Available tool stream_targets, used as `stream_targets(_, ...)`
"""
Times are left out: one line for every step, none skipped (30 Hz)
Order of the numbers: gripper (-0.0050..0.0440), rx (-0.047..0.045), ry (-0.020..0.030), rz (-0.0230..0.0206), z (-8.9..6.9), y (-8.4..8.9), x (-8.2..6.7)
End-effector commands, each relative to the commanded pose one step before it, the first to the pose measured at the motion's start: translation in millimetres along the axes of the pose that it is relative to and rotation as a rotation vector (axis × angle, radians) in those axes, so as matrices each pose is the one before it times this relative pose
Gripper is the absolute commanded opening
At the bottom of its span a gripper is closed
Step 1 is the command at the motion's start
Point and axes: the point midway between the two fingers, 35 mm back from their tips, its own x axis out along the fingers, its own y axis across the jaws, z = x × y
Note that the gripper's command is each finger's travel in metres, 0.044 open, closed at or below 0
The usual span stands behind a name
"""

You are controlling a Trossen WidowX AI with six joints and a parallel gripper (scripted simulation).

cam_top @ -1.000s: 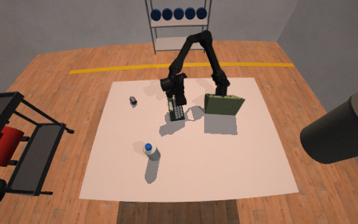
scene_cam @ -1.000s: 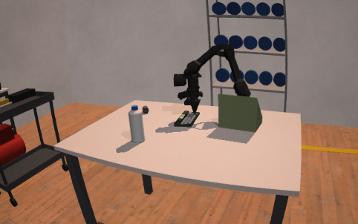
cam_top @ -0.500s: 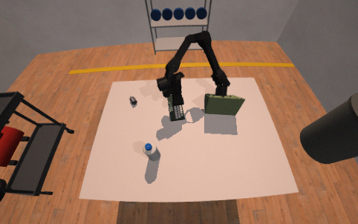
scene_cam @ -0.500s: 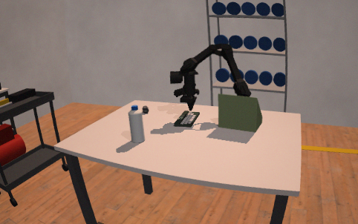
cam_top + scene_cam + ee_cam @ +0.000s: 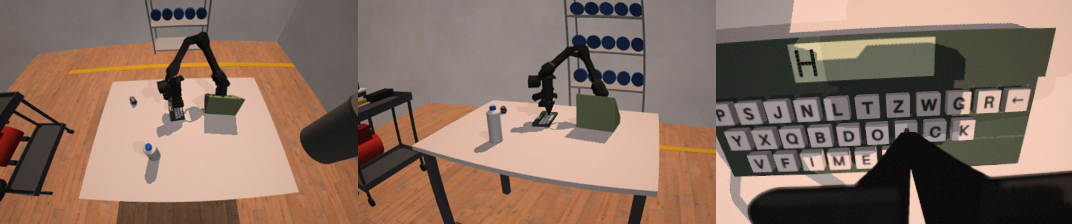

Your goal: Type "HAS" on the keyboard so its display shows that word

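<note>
The small dark green keyboard (image 5: 881,95) lies on the table; it also shows in the top view (image 5: 177,112) and the exterior view (image 5: 545,119). Its yellow display (image 5: 861,60) reads "H". My gripper (image 5: 907,139) is shut with nothing between the fingers. Its tip points down at the A key (image 5: 908,127) in the middle row, at or just above it; I cannot tell whether it touches. The S key (image 5: 748,114) is at the left of the top row. The left-arrow key (image 5: 1017,100) is at the right end of the top row.
A green wedge-shaped box (image 5: 223,104) stands right of the keyboard by the arm's base. A white bottle with a blue cap (image 5: 149,150) stands near the table's front left. A small dark object (image 5: 133,100) lies at the back left. A cart (image 5: 26,148) stands left of the table.
</note>
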Motion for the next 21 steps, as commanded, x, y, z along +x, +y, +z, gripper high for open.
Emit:
stream_targets(-0.0050,-0.00109,-0.00105,0.00048,0.28,-0.30,4.32)
stream_targets(-0.0050,-0.00001,-0.00015,-0.00076,-0.01,-0.12,1.56)
stream_targets(-0.0050,-0.00001,-0.00014,-0.00079,-0.02,-0.12,1.55)
stream_targets(-0.0050,0.00000,-0.00006,-0.00046,-0.03,-0.07,1.23)
stream_targets(-0.0050,0.00000,0.00023,0.00081,-0.06,0.12,0.75)
stream_targets(-0.0050,0.00000,0.00023,0.00089,-0.04,0.13,0.25)
stream_targets(-0.0050,0.00000,0.00016,0.00067,-0.02,0.10,0.00)
stream_targets(-0.0050,0.00098,-0.00094,0.00079,0.40,-0.05,-0.25)
stream_targets(-0.0050,0.00258,-0.00283,0.00072,0.91,-0.42,-0.71)
stream_targets(-0.0050,0.00086,-0.00103,0.00005,0.28,0.06,-0.26)
stream_targets(-0.0050,0.00108,-0.00038,0.00004,0.13,0.01,-0.09)
stream_targets(-0.0050,0.00049,-0.00019,0.00004,0.08,-0.01,-0.04)
stream_targets(-0.0050,0.00004,-0.00003,-0.00001,0.00,0.01,-0.01)
stream_targets(-0.0050,-0.00001,-0.00001,0.00000,0.00,0.00,0.00)
stream_targets(-0.0050,0.00000,0.00000,0.00000,0.00,0.00,0.00)
stream_targets(-0.0050,0.00000,0.00000,0.00000,0.00,0.00,0.00)
stream_targets(-0.0050,0.00000,0.00000,0.00000,0.00,0.00,0.00)
stream_targets(-0.0050,0.00718,-0.00895,0.00230,1.97,-1.03,-2.91)
stream_targets(-0.0050,0.00000,0.00000,0.00000,0.00,0.00,0.00)
stream_targets(-0.0050,0.00000,0.00000,0.00000,0.00,0.00,0.00)
stream_targets(-0.0050,0.00000,0.00000,0.00000,0.00,0.00,0.00)
